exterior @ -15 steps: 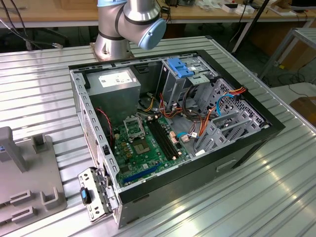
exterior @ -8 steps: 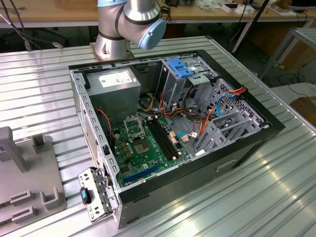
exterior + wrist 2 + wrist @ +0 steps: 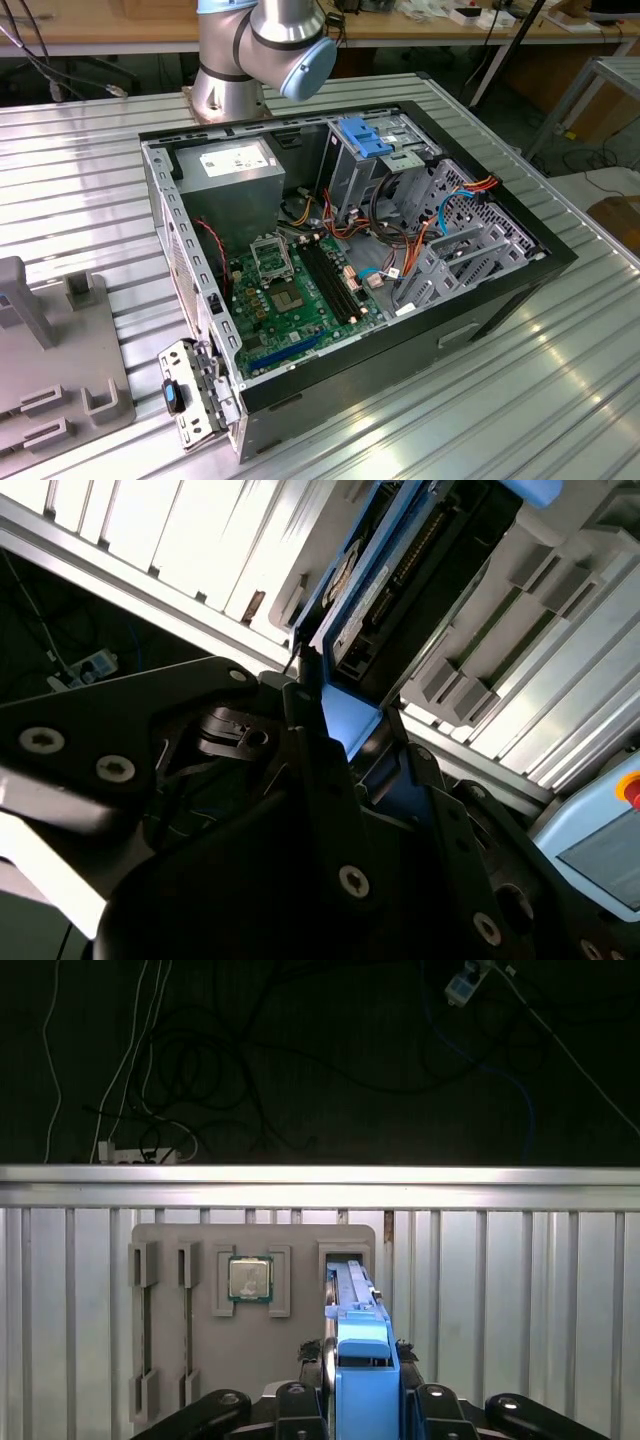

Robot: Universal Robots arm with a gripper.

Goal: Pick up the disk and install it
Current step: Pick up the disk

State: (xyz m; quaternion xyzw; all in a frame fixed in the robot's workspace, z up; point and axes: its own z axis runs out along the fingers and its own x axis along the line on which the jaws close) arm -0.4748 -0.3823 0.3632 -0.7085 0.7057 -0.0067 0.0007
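Note:
The disk, a grey drive in a bright blue carrier, stands on edge in a slot of a grey holder plate on the ribbed metal table. In both wrist views my gripper straddles its near edge, with black fingers pressed against both sides of the blue carrier. In the second wrist view the disk rises away from the gripper, its connector edge showing. In the exterior view the arm rises beyond the open computer case.
The holder plate also carries a processor chip and empty slots. Inside the case are a motherboard, cables and a metal drive bay topped by a fixed blue latch. A grey fixture lies at the exterior view's left.

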